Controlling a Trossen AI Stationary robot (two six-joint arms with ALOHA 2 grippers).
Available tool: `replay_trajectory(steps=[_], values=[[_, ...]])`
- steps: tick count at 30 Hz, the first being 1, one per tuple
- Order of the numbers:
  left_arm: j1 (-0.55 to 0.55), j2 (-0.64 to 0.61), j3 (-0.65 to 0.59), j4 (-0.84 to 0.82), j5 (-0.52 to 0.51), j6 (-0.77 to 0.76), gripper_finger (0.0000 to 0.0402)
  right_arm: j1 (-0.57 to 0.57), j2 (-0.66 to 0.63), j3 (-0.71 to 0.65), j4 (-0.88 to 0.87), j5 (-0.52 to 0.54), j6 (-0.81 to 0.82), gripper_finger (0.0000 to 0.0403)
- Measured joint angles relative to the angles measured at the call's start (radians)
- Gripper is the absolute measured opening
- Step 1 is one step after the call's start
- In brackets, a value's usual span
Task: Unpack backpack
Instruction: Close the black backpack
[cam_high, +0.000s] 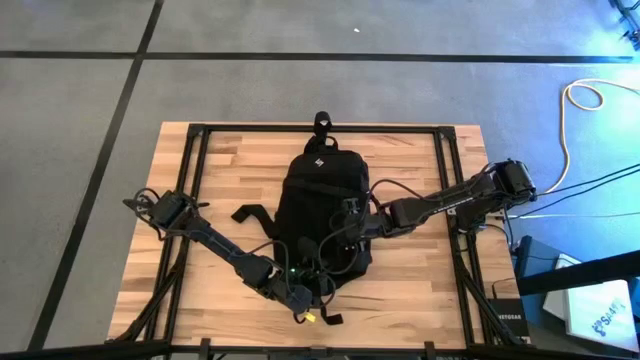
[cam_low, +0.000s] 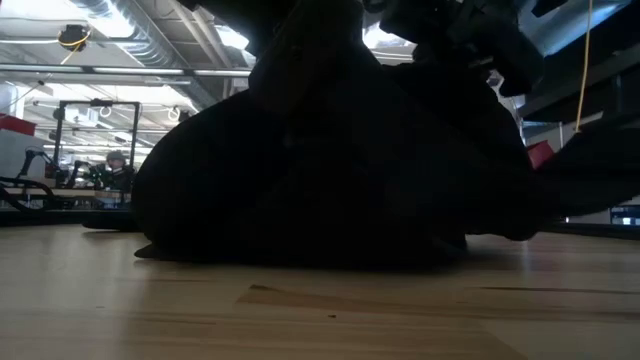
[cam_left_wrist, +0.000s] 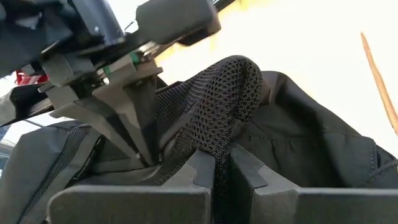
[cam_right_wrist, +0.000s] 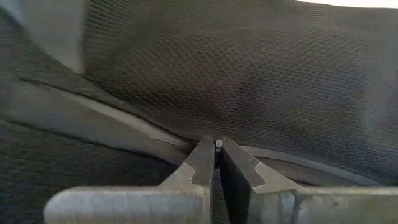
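End effector, left (cam_left_wrist: 214, 171): fingers pinched together on a fold of black mesh at near end of backpack (cam_high: 320, 195). End effector, right (cam_right_wrist: 216, 155): clamped on backpack's seam, mid-right side. One backpack, flat, centre of wooden surface (cam_high: 225, 160). Two arms, both engaged.

The large black soft fabric backpack (cam_high: 318, 205) lies at the middle of the pale wooden slatted table (cam_high: 240, 165). The left gripper (cam_left_wrist: 222, 177) pinches a fold of the backpack's mesh between its fingertips; the right gripper (cam_right_wrist: 217, 163) presses its fingertips together at a seam, mesh just beyond them.
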Motion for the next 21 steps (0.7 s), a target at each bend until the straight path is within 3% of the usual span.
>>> replay_trajectory(steps=[10, 21], values=[[-0.007, -0.001, 0.002, 0.004, 0.001, -0.004, 0.0, -0.043, 0.0, 0.001, -0.002, 0.09, -0.057, 0.0], [-0.008, -0.003, 0.003, 0.005, 0.002, -0.007, 0.0, -0.202, 0.001, 0.001, -0.005, 0.059, -0.111, 0.0]])
